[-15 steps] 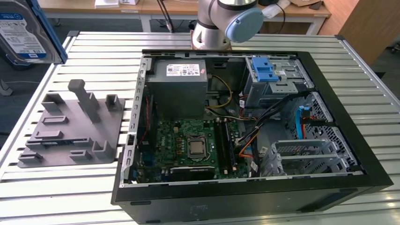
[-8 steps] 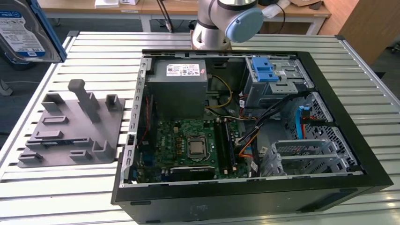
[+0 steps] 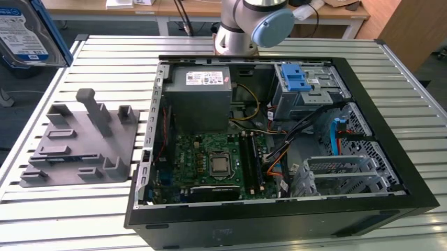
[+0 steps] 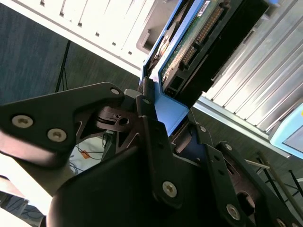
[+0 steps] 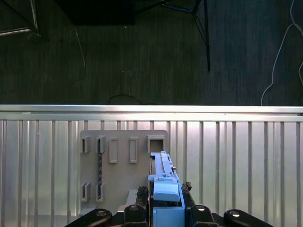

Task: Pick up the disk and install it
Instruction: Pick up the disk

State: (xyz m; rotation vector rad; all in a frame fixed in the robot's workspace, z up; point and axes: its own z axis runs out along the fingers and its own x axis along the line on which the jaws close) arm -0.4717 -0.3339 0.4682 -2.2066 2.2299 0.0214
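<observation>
The disk (image 3: 24, 32), silver-grey with a blue-and-white label and a blue bracket, hangs high at the exterior view's upper left, well above the table. In the first wrist view the disk (image 5: 163, 182) stands edge-on, and my gripper (image 5: 163, 210) is shut on its blue bracket, with a black finger (image 5: 135, 213) on each side. Below it lies the grey fixture plate (image 5: 120, 165). The second wrist view shows the disk's (image 4: 203, 42) circuit-board side and connectors, with the gripper (image 4: 165, 120) clamped on the blue bracket end.
The open computer case (image 3: 391, 209) takes up the middle of the slatted metal table (image 3: 104, 57). Inside are a grey power supply (image 3: 202, 99), the motherboard (image 3: 216, 162) and a drive cage with a blue latch (image 3: 296, 78). The fixture plate (image 3: 77, 146) lies to the case's left in the exterior view.
</observation>
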